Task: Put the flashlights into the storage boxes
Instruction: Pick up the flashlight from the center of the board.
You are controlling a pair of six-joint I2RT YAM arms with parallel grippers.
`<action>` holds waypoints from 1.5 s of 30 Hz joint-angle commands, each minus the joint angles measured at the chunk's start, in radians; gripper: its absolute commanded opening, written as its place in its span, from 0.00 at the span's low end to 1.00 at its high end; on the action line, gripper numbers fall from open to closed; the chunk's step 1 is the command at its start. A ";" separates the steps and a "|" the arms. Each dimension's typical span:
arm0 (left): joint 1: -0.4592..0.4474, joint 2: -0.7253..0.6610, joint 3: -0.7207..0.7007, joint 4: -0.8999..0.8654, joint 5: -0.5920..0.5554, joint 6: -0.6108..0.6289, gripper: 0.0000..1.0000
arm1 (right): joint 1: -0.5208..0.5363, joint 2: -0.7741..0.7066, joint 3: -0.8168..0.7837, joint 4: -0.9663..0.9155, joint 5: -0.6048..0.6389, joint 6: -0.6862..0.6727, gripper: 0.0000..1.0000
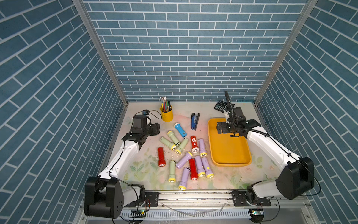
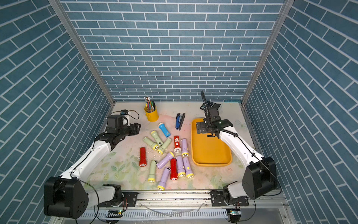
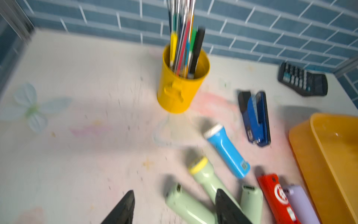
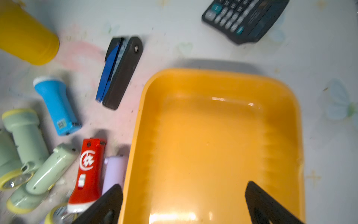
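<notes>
Blue brick walls (image 1: pixel 184 58) surround the tabletop (image 1: pixel 242 178). All flashlights (image 1: pixel 192 168) lie mid-frame in a top view, none in the orange tray (image 1: pixel 228 155) at right. Left gripper (image 3: pixel 175 192) and right gripper (image 4: pixel 184 184) gape, empty.

White arms (image 1: pixel 124 153), black joints (image 1: pixel 104 195), cables (image 1: pixel 234 116).

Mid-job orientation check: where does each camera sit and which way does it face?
Top views: high above the near edge, looking down at the table toward the back wall; left arm and right arm show.
Left wrist: on the left arm, looking past the left claw toward the pen cup and blue flashlight.
Right wrist: on the right arm, looking down past the right claw into the orange tray.
Shared: both wrist views show the stapler and blue flashlight.
</notes>
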 commanded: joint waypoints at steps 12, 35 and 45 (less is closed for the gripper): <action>-0.076 0.061 -0.010 -0.306 0.178 -0.148 0.59 | 0.279 0.281 0.327 -0.421 -0.122 0.326 0.86; -0.076 0.088 -0.049 -0.275 0.197 -0.162 0.58 | 0.334 0.713 0.628 -0.448 -0.166 0.341 0.63; -0.076 0.093 -0.058 -0.267 0.201 -0.167 0.56 | 0.335 0.795 0.632 -0.375 -0.172 0.315 0.52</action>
